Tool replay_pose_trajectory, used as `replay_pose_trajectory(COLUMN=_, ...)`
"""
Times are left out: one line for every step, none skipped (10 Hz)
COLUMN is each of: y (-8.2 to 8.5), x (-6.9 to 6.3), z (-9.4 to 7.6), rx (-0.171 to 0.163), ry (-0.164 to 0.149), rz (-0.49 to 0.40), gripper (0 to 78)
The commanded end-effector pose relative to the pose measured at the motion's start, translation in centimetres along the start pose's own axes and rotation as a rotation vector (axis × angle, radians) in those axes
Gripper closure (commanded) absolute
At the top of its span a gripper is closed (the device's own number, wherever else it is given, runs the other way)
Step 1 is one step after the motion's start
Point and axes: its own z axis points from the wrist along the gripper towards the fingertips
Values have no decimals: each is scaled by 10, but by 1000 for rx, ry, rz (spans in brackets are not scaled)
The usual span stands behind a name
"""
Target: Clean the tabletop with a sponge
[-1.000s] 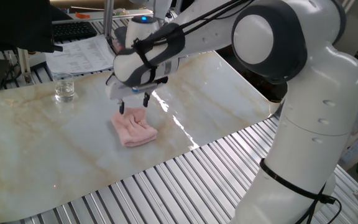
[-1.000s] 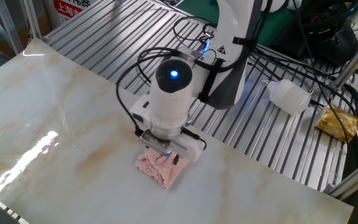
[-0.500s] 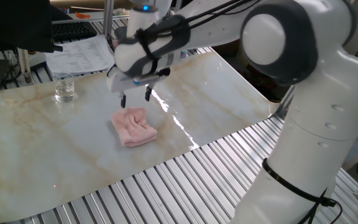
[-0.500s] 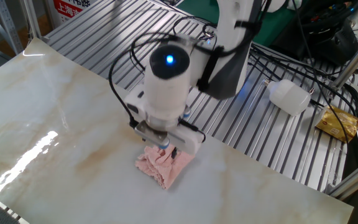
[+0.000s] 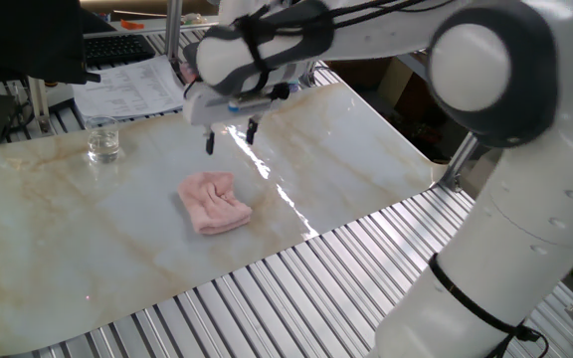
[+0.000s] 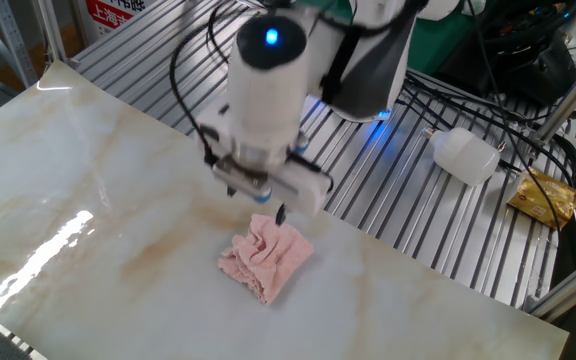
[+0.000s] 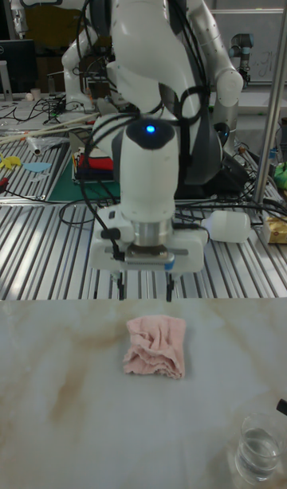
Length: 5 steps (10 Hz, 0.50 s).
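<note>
The sponge [image 5: 215, 202] is a crumpled pale pink pad lying loose on the tabletop [image 5: 88, 239], a glossy cream marble-look sheet. My gripper [image 5: 230, 140] hangs above the sponge and slightly behind it, fingers pointing down, open, with nothing between them. In the other fixed view the gripper [image 6: 258, 203] hovers just over the far edge of the sponge [image 6: 266, 258] without touching it. The tall fixed view shows both fingertips spread wide at the gripper [image 7: 144, 293], clear of the sponge [image 7: 156, 346].
A small glass of water [image 5: 102, 142] stands on the tabletop to the left, seen also as the glass [image 7: 257, 449]. Ribbed metal slats [image 5: 296, 288] border the sheet. A white bottle [image 6: 465, 155] and a yellow packet [image 6: 543, 197] lie on the slats.
The gripper has lifted straight up off the sponge, with its fingers open. The sponge has stayed in place on the tabletop.
</note>
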Motion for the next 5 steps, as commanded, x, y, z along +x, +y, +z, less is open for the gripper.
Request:
replay_pose_trajectory(y=-7, x=41, z=-49, rx=25, ry=-2, rz=40, gripper=1)
replay_pose_trajectory(y=-7, x=43, z=-50, rx=27, ry=0, rz=37, gripper=1)
replay_pose_trajectory(y=-8, x=50, z=-53, rx=31, ry=3, rz=36, gripper=1)
replay_pose_trajectory(y=-8, x=52, z=-54, rx=27, ry=2, rz=43, gripper=1)
replay_pose_trajectory(y=-8, x=51, z=-54, rx=25, ry=3, rz=46, gripper=1)
